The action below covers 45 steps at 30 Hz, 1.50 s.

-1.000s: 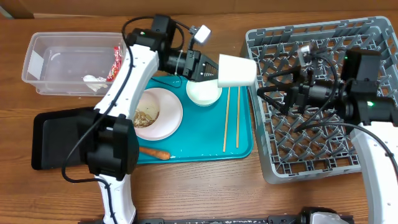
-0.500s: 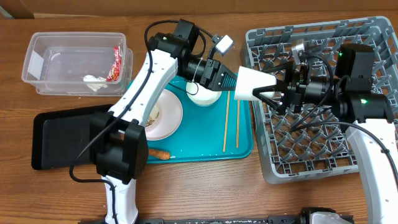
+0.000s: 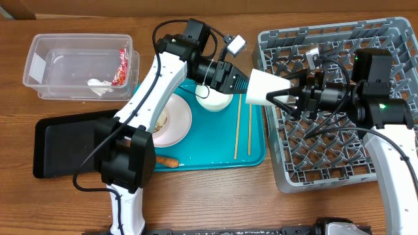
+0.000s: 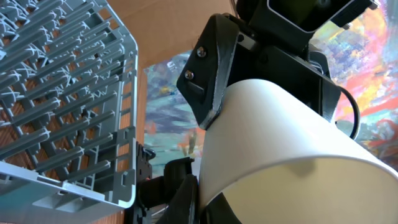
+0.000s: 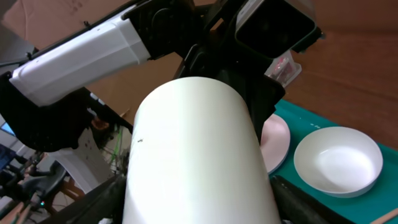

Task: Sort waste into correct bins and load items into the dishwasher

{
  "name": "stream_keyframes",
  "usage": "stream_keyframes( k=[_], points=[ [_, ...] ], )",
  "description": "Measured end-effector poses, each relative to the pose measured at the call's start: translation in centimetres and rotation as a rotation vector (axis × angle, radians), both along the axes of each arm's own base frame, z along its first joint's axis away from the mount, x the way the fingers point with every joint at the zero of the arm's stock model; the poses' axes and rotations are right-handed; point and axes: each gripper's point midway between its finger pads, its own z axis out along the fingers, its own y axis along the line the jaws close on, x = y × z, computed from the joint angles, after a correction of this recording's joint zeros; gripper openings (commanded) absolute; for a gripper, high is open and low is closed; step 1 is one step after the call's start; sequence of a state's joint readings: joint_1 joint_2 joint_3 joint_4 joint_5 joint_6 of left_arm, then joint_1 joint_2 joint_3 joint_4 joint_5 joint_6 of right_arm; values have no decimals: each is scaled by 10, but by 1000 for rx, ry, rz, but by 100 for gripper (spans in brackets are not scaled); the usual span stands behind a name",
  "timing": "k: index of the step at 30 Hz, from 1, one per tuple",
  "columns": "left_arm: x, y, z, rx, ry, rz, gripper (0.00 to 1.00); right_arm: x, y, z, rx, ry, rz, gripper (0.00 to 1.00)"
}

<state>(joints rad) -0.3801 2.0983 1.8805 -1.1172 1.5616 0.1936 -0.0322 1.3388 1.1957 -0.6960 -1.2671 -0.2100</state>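
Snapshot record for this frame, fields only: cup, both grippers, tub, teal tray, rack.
cup: white cup held in the air between teal tray and dish rack
left gripper: shut on the cup
right gripper: fingers on either side of the cup; grip not confirmed
clear tub: red wrapper, white tissue
on teal tray: plate with food scraps, bowl, two chopsticks, carrot
status: cup not yet in the rack

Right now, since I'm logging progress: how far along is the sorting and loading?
Done: red wrapper and tissue lie in the clear tub. In hand: left gripper holds the cup, right gripper straddling it by the rack. Left: scraps on the plate, carrot, bowl, chopsticks, all on the teal tray.
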Motion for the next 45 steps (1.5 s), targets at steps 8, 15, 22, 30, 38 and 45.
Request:
stream_keyframes(
  k=[8,15,22,30,38,45],
  points=[
    [0,0,0,1,2,0,26,0,0,0,1,4,0,60],
    [10,2,-40,246,-13,65,43,6,-6,-17,-69,71,-74,55],
    [45,57,-125,856,-27,301,47,26,-51,-76,-351,286,-385,52],
    [83,151,-137,1145,6,581,45,23,-176,-72,-634,467,-865,53],
    [94,188,-90,1158,-83,755,45,-18,-310,-81,-702,699,-1346,53],
    [93,185,-85,1158,-101,757,45,-34,-356,-127,-698,932,-1437,53]
  ],
)
